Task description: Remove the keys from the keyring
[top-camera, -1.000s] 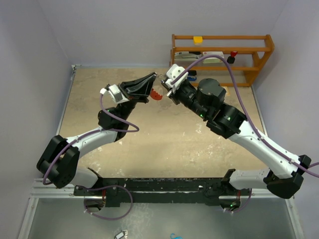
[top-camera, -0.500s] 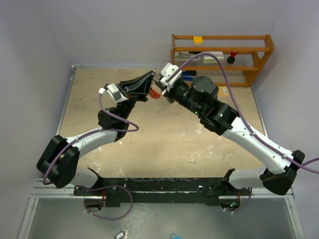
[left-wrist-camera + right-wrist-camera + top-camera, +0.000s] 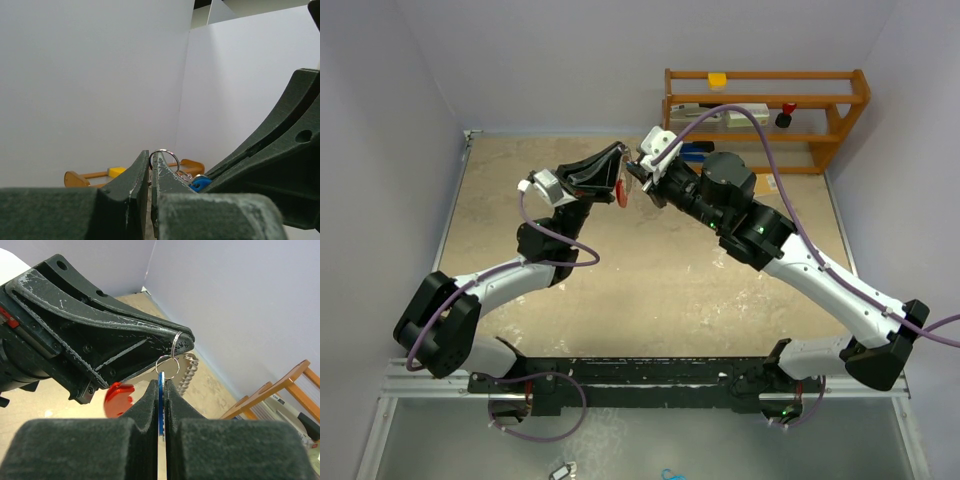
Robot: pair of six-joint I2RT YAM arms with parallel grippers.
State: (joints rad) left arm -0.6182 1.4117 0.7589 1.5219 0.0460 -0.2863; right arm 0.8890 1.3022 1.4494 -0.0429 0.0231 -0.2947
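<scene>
Two end effectors closed: left end effector pinching keyring, right end effector clamping blue-headed key

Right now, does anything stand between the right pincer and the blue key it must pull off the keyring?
Nothing visible does. The right pincer is shut on the blue key, and the left pincer pinches the keyring.

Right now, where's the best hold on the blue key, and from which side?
Blue key: pinch its flat head across the faces, coming from the end away from the ring. It is thin and flat, so probably only the faces give grip, and that leaves the ring end free. The right gripper holds it so.
</scene>
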